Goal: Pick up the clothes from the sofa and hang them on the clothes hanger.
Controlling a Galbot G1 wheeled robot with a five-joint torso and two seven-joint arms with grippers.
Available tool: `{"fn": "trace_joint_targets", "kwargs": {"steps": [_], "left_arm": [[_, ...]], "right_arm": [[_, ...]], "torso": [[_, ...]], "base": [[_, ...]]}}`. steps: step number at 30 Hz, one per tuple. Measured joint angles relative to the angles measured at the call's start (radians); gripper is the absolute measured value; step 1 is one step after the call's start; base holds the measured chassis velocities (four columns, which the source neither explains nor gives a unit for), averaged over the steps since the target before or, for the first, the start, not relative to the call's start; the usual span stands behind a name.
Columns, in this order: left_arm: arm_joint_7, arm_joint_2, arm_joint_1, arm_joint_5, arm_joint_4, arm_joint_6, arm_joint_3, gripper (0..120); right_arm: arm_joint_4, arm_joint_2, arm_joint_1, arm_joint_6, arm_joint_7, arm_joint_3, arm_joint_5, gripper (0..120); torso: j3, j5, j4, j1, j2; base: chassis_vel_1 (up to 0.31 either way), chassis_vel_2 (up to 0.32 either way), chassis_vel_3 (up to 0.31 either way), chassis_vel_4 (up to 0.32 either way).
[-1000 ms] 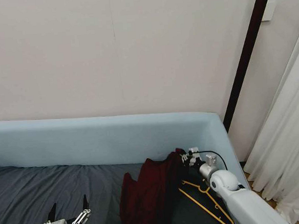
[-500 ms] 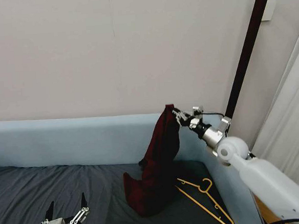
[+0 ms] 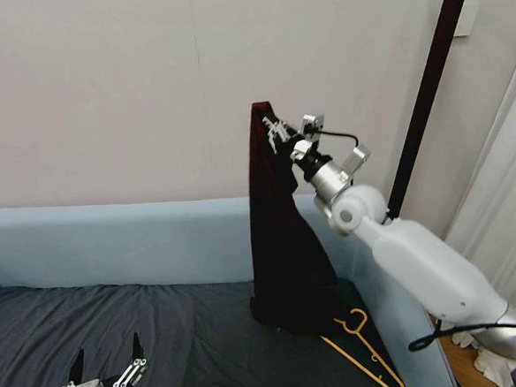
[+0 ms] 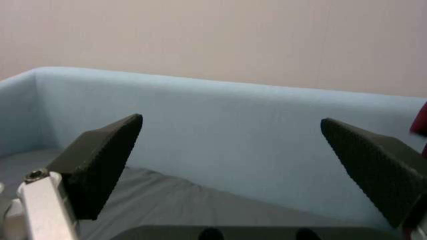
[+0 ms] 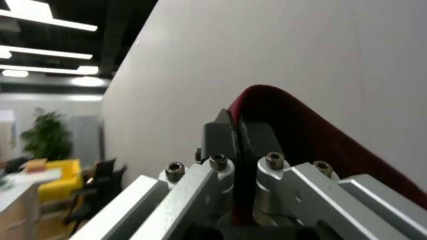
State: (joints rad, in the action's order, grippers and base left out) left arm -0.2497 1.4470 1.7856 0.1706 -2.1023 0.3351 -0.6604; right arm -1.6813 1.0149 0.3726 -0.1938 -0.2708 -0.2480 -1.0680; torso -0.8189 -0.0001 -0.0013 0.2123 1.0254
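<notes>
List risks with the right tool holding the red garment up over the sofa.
1. Right tool pinches the garment by its top edge only; the whole length hangs there and may slip.
2. The hem hangs close to the hanger on the sofa; a swing could snag or drag it.
3. Left tool sits open, low and far from the hanger, so no help is near.

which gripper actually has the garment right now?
The right gripper, up high in front of the wall and shut on the dark red garment. The left gripper sits low over the sofa seat, open and empty.
</notes>
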Motion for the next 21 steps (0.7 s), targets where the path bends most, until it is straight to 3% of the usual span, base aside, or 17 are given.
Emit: {"fn": "trace_joint_targets", "kwargs": {"steps": [2, 4, 6, 9, 15, 21], "left_arm": [[0.0, -0.001, 0.0, 0.0, 0.002, 0.001, -0.001, 100], [-0.003, -0.001, -0.005, -0.002, 0.009, 0.001, 0.001, 100], [-0.001, 0.0, -0.008, -0.003, 0.011, 0.001, 0.004, 100], [0.005, 0.013, -0.021, -0.017, 0.025, -0.005, 0.026, 100], [0.015, 0.023, -0.029, -0.03, 0.034, -0.016, 0.042, 100], [0.016, 0.023, -0.028, -0.031, 0.034, -0.017, 0.037, 100]], "right_arm": [[-0.02, -0.024, 0.072, 0.001, -0.035, -0.004, 0.026, 0], [-0.021, -0.089, 0.278, -0.001, -0.145, -0.02, 0.136, 0], [-0.009, -0.102, 0.325, -0.004, -0.169, -0.027, 0.166, 0], [0.145, -0.107, 0.551, -0.031, -0.303, -0.03, 0.4, 0], [0.332, -0.05, 0.625, -0.051, -0.442, 0.063, 0.596, 0], [0.379, -0.052, 0.646, -0.048, -0.496, 0.112, 0.709, 1]], "torso": [[0.0, 0.0002, -0.0003, 0.0, 0.0], [0.0, 0.0006, -0.0009, 0.0, 0.0], [0.0, 0.0007, -0.0008, 0.0, 0.0], [0.0, 0.0006, -0.0009, 0.0, 0.0], [0.0, 0.0002, 0.0001, 0.0, 0.0], [0.0, 0.0001, 0.0, 0.0, 0.0]], "base": [[0.0, 0.0, 0.0, 0.0], [0.0, 0.0, 0.0, 0.0], [0.0, 0.0, 0.0, 0.0], [0.0, 0.0, 0.0, 0.0], [0.0, 0.0, 0.0, 0.0], [0.0, 0.0, 0.0, 0.0]]}}
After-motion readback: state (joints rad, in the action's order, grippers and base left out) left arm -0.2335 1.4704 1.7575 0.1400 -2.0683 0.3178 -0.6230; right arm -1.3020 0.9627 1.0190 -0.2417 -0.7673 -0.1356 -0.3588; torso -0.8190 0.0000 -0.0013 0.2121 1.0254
